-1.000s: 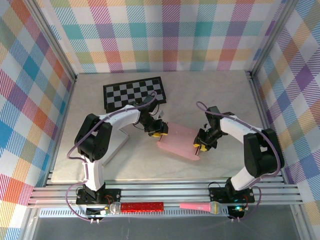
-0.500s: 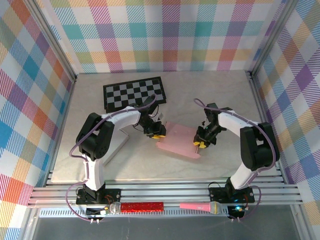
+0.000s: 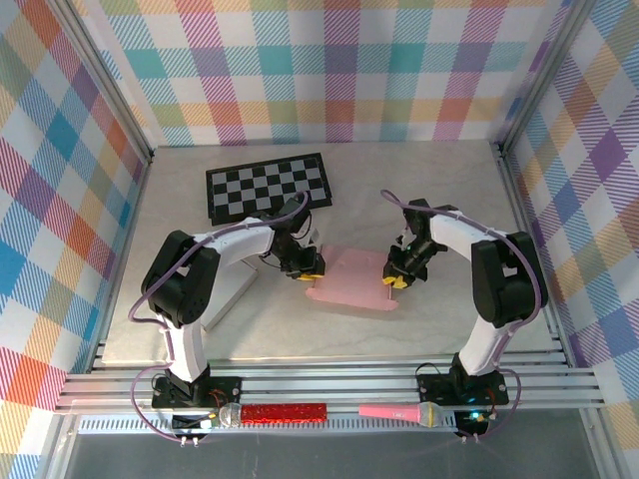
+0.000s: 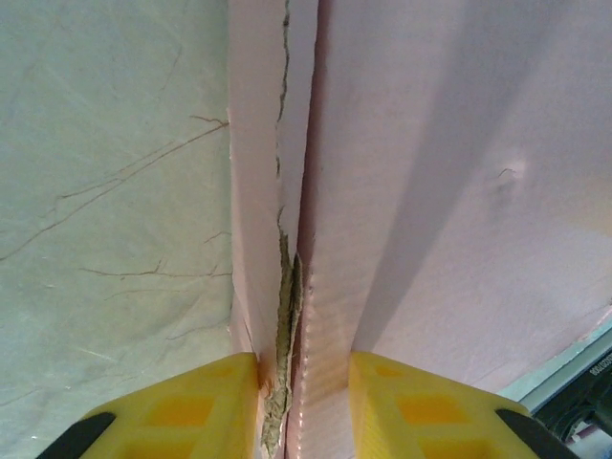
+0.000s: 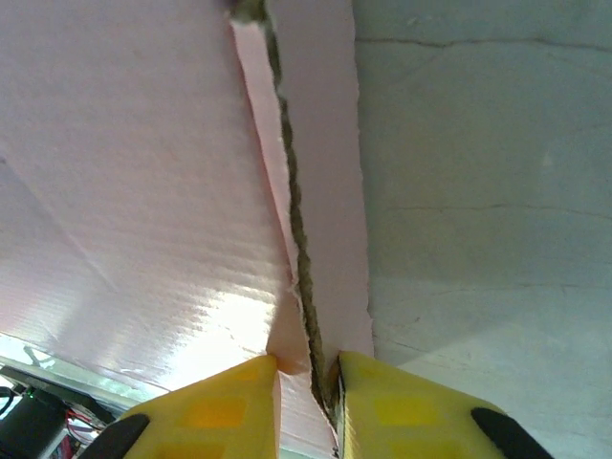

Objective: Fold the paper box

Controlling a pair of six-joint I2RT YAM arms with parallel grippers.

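**Q:** What lies on the left, and where is the thing being worked on?

**A:** A checkered mat (image 3: 268,187) lies at the back left of the pale table (image 3: 449,200). In front of it, the left gripper (image 3: 312,269) reaches down to the left edge of a flat pink paper box (image 3: 351,281), which lies on the table between the two arms. In the left wrist view its jaws are part open around a doubled strip of that edge, one yellow finger on each side.

**Q:** And on the right?

**A:** The right gripper (image 3: 394,280) mirrors it. Its jaws are part open around the box's right edge, where a narrow flap meets the main panel.

**Q:** How should this step be done well?

**A:** As I judge it, both side flaps are being creased. The two arms should move together, so the light sheet neither twists nor slides across the table. Each pinch should sit right on the fold line, and the frayed seam near both grips suggests gentle pressure, since a hard pull could tear it.
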